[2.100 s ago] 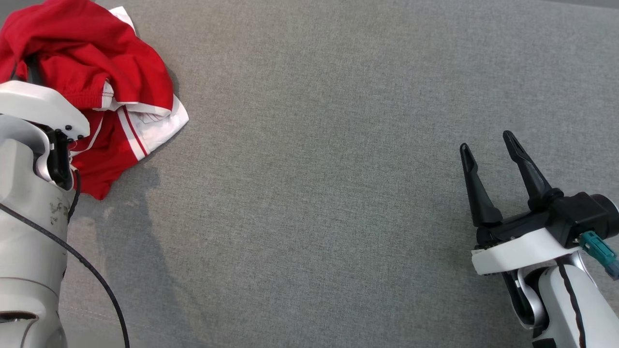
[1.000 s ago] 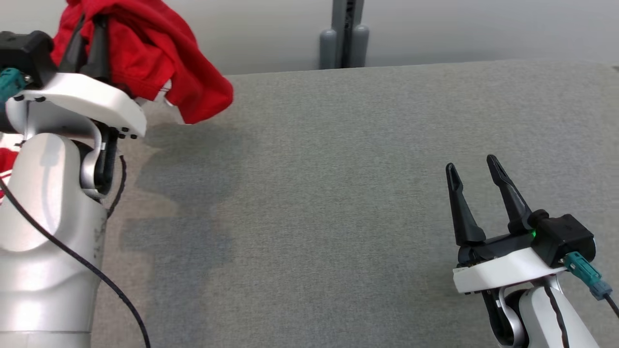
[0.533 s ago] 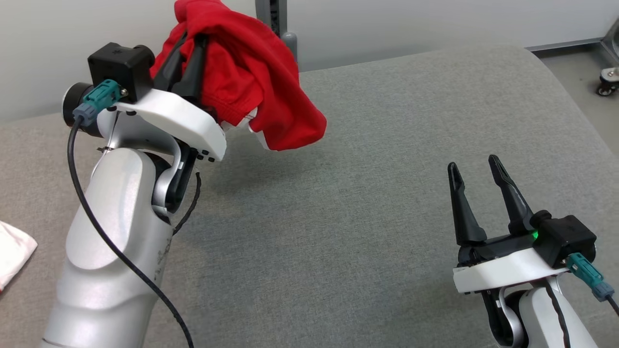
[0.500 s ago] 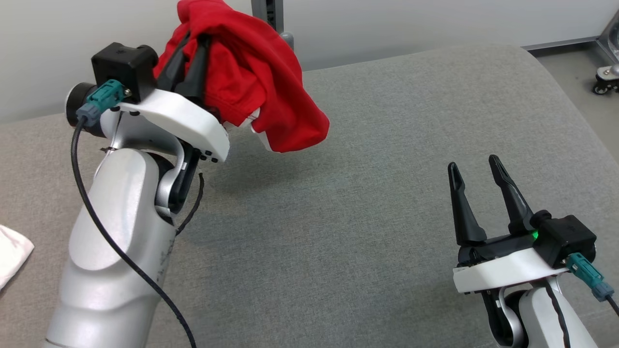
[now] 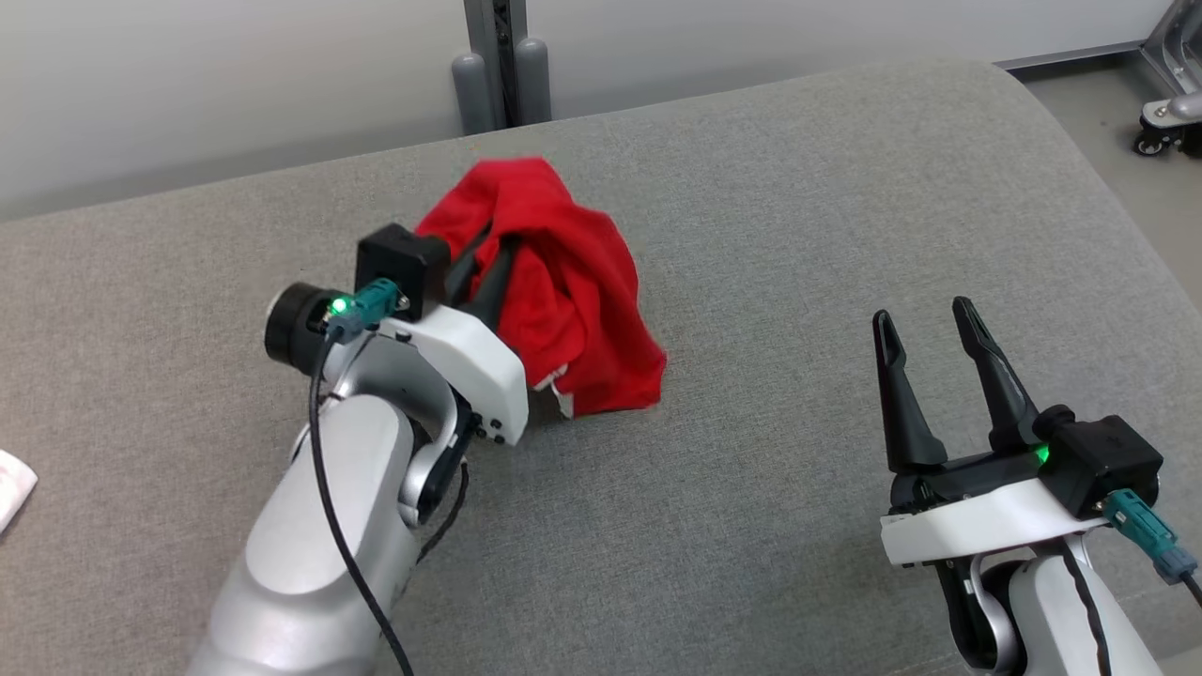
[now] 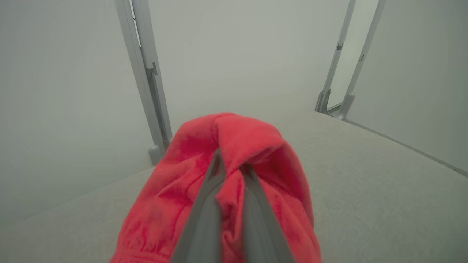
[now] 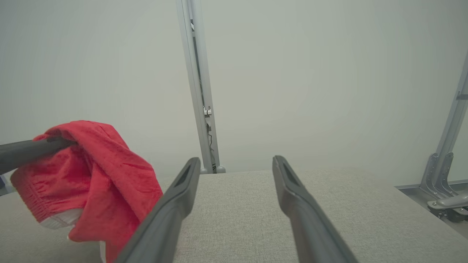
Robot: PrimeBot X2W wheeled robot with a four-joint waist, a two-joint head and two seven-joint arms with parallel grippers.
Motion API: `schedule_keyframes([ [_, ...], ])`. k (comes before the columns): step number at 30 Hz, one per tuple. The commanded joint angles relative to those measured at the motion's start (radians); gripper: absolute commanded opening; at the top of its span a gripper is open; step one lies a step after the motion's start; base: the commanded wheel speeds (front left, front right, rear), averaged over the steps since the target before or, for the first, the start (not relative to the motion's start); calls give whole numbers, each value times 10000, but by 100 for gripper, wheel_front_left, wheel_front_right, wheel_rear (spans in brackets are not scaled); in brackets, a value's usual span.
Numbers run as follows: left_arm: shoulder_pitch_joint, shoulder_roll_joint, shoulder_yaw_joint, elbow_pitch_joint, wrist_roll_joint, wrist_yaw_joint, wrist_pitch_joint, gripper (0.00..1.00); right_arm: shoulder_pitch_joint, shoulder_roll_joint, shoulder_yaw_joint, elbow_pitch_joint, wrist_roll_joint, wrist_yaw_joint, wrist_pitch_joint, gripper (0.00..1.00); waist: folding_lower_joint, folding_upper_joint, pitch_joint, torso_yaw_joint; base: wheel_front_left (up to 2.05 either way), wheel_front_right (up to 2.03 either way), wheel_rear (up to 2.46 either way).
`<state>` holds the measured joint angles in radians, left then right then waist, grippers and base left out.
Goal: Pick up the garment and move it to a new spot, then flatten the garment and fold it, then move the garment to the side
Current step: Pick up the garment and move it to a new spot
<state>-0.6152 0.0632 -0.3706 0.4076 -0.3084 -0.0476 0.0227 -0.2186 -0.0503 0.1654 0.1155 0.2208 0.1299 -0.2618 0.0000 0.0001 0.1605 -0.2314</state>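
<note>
Nearest, at the lower right of the head view: right gripper (image 5: 921, 313), 2 dark fingers spread wide apart above bare grey fabric. At the near left edge: a scrap of white cloth (image 5: 13, 476), lying flat.

Further out, left of centre: left gripper (image 5: 496, 246), jaws pressed together on a fold of the red garment (image 5: 573, 300), pinching it near the top of the bunch. Hangs crumpled from those 2 fingers over the middle of the padded surface (image 5: 798, 216), white trim showing at the lower edge. Cannot tell whether that edge touches the fabric.

Grey woven cover, rounded at the far right corner.

Beyond the far edge: pale wall (image 5: 235, 75), 1 grey upright post (image 5: 495, 47) against it. At the right, grey floor (image 5: 1108, 122) with a castor (image 5: 1148, 143) under a metal frame (image 5: 1174, 105).
</note>
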Motion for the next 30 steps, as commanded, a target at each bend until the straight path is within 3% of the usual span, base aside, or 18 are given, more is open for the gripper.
schedule_keyframes([
  [1, 188, 32, -152, 334, 44, -16, -85, 0, -118, -24, -55, -25, 52, 15, -62, 100, 0, -1, 114, 80, 0, 0, 0],
  [9, -165, 31, -669, 2491, 347, -64, -462, 0, -220, -22, 74, 115, 97, 15, -62, 100, 0, -1, 428, 279, 0, 0, 0],
  [14, -548, 10, -771, 3472, 537, 200, -1005, 0, -304, -25, 206, 151, 153, 15, -62, 100, 0, -1, 517, 354, 0, 0, 0],
  [15, -623, 5, -747, 3612, 518, 261, -1124, 35, -318, -26, 222, 160, 165, 15, -62, 100, 0, -1, 523, 369, 0, 0, 0],
  [16, -680, 1, -735, 3726, 485, 294, -1258, 79, -331, -26, 245, 175, 171, 15, -62, 100, 0, -1, 522, 388, 0, 0, 0],
  [17, -730, -9, -717, 3833, 426, 300, -1369, 100, -347, -24, 264, 191, 171, 15, -62, 100, 0, -1, 511, 414, 0, 0, 0],
  [25, -406, -58, -278, 3838, -356, 179, -2200, 100, -214, -25, 507, 218, 228, 15, -62, 100, 0, -1, 104, 618, 0, 0, 0],
  [30, 266, 155, 266, 2850, -711, 287, -2746, 100, 10, -29, 552, 116, 402, 15, -62, 100, 0, -1, -178, 969, 0, 0, 0],
])
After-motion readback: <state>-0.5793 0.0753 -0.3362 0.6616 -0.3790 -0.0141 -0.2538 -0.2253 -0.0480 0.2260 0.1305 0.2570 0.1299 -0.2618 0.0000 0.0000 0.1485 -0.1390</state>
